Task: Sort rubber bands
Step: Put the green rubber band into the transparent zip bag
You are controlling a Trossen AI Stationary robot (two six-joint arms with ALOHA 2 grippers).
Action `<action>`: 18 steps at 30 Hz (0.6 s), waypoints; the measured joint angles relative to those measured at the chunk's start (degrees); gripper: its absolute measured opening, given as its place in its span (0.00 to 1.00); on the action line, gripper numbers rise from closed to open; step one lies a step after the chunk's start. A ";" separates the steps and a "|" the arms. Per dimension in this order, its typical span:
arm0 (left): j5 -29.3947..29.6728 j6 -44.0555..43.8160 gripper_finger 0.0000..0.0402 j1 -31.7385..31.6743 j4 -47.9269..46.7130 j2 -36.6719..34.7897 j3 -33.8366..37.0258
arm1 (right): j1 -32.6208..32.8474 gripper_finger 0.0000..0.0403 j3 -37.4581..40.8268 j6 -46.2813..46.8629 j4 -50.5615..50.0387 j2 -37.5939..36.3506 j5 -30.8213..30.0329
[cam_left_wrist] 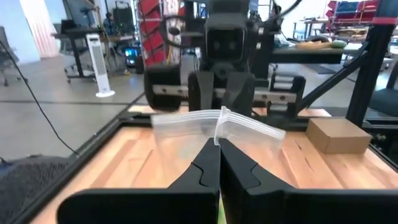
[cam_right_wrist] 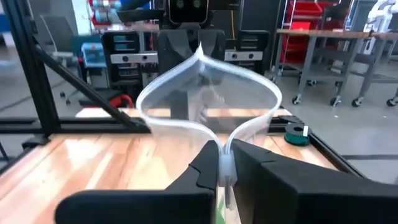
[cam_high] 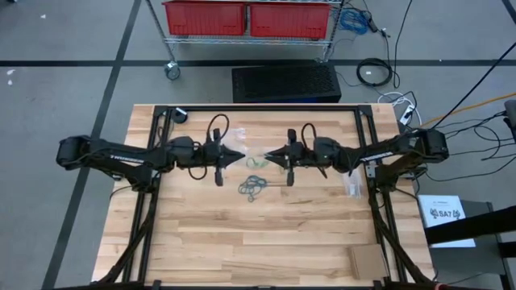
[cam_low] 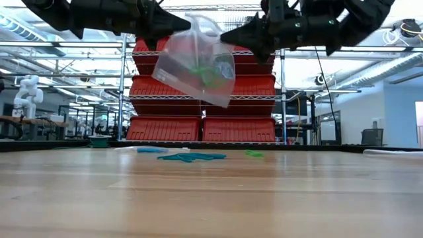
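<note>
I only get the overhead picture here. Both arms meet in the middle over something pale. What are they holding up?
Observer: A clear plastic bag, lifted well off the table. The left gripper and the right gripper each pinch one side of its top edge.
Operator: Is the bag open or sealed?
Observer: Open. From the right wrist view its mouth bows into a wide loop.
Operator: Anything inside it?
Observer: Yes, the low view shows something green through the plastic, likely bands, though I cannot count them.
Operator: And the rest?
Observer: More rubber bands lie on the table beneath the bag, blue-green ones with a green one apart to the side.
</note>
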State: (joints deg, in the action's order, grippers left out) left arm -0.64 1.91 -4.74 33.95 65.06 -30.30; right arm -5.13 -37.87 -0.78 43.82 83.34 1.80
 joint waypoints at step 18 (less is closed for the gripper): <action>-0.74 -0.11 0.00 0.40 7.33 8.53 -0.02 | 0.00 0.01 -3.14 -0.91 -14.37 -3.48 -0.25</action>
State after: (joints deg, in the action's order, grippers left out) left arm -1.39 1.80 -4.34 41.28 73.59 -30.33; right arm -5.13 -41.01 -1.69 29.45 79.86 1.55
